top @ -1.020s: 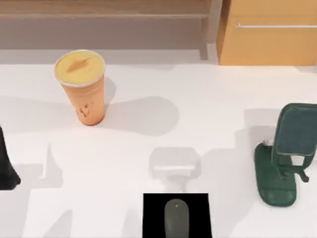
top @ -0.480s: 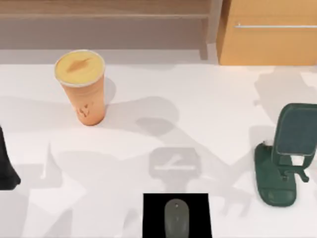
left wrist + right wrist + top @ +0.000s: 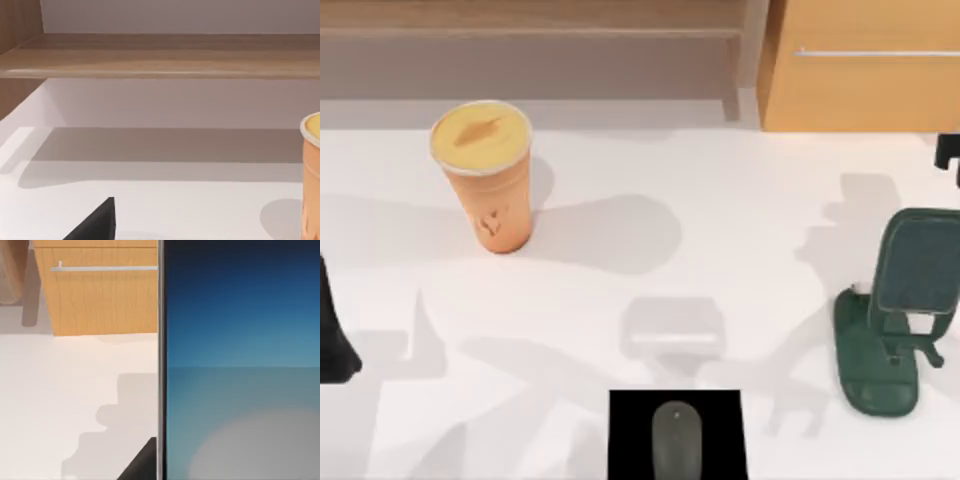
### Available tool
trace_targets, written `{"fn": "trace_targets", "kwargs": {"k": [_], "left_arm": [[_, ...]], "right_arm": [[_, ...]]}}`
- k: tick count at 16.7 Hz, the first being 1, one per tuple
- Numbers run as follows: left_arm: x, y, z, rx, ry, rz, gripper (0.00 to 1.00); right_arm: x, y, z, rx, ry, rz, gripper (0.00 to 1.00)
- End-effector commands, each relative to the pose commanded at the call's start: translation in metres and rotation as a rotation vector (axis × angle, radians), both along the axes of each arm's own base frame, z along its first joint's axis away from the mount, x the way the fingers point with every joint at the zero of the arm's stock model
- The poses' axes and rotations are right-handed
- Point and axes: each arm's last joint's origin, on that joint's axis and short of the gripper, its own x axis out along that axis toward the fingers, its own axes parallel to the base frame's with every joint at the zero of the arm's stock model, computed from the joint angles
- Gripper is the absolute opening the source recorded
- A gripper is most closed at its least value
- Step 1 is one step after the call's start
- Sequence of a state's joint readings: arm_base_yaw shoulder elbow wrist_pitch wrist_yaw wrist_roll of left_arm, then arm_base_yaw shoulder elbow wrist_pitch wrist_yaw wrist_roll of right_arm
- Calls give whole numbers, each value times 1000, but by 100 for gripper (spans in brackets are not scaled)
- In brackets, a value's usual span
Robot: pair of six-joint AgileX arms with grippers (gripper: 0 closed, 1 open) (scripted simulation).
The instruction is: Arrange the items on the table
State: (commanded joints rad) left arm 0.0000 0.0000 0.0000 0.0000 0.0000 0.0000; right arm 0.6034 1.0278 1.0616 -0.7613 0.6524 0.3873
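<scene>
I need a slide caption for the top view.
Orange cup at the table's left, mouse on a black pad, green phone stand at right.

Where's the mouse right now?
Top view: the grey mouse lies on the black square pad at the table's near edge, centre, left of the green phone stand.

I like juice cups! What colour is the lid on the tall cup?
The cup has a yellow lid. The top view shows it best.
</scene>
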Motion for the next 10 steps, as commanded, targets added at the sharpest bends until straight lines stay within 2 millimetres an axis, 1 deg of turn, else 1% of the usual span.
{"fn": "trace_targets", "kwargs": {"k": [3,6,8,10], "left_arm": [[0,0,0,0,0,0,100],[0,0,0,0,0,0,100],[0,0,0,0,0,0,100],[0,0,0,0,0,0,100]], "right_arm": [[-24,10,-21,47,-49,15,0],[-44,18,-55,60,-67,41,0],[-54,21,-76,62,-79,52,0],[-62,22,-90,72,-94,63,0]]}}
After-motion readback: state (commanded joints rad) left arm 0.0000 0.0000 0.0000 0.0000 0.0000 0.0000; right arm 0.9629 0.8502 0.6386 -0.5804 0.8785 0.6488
